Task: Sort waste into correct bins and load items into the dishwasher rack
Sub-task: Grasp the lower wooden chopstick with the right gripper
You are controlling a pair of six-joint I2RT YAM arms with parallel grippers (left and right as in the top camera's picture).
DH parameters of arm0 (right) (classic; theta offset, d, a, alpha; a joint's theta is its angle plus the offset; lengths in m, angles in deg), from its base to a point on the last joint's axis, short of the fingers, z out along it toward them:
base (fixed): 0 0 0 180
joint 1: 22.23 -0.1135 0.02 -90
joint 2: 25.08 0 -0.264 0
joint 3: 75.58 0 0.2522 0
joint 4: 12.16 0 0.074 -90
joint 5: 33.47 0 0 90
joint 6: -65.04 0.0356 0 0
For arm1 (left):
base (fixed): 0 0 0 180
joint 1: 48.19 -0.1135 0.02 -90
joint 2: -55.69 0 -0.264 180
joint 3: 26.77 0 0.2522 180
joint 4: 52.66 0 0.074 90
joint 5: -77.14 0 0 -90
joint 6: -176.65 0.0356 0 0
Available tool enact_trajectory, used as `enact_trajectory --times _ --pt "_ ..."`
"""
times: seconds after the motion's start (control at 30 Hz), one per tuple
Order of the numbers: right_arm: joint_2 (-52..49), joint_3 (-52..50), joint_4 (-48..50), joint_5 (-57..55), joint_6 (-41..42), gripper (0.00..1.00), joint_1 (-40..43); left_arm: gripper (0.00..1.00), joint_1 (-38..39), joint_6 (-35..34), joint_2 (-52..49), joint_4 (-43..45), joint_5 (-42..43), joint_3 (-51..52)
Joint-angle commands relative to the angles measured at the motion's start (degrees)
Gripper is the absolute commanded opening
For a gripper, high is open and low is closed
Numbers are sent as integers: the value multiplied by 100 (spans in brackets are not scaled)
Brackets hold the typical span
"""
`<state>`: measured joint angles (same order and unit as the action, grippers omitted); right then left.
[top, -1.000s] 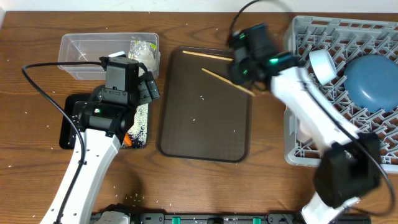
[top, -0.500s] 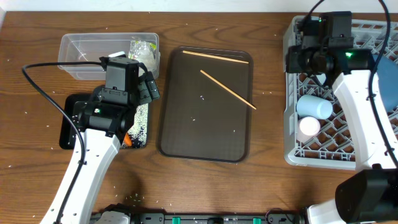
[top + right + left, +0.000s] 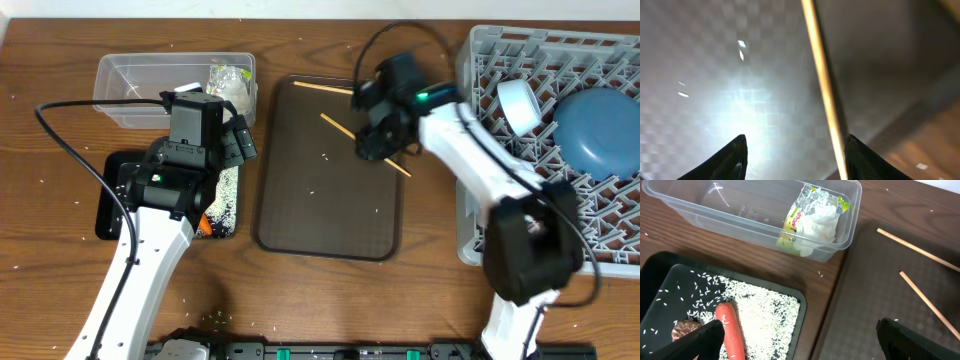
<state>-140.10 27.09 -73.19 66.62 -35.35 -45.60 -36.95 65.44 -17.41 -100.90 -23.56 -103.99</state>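
Chopstick (image 3: 822,80): laid flat on brown tray (image 3: 300,200), long axis diagonal, between parted fingers of right gripper (image 3: 796,145), nearer right finger. Right arm (image 3: 470,160) stretched leftward over tray, wrist angled down. Left gripper (image 3: 800,330) parted, empty.

Large brown serving tray (image 3: 322,215) flat on dark wooden table (image 3: 50,275)
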Motion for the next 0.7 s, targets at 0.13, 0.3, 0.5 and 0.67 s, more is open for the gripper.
enact_trajectory --times 0.13,0.3,0.5,0.67 --pt "-422 22 -142 -289 -127 56 15 98 -24 -52 -31 -2 -74 -79" --pt "-577 22 -164 -629 -127 56 20 98 -24 -52 -31 -2 -74 -79" --pt "-802 20 -157 -693 -127 53 20 98 -24 -52 -31 -2 -74 -79" --pt "-852 20 -129 -691 -125 47 28 98 -24 -52 -31 -2 -72 -79"
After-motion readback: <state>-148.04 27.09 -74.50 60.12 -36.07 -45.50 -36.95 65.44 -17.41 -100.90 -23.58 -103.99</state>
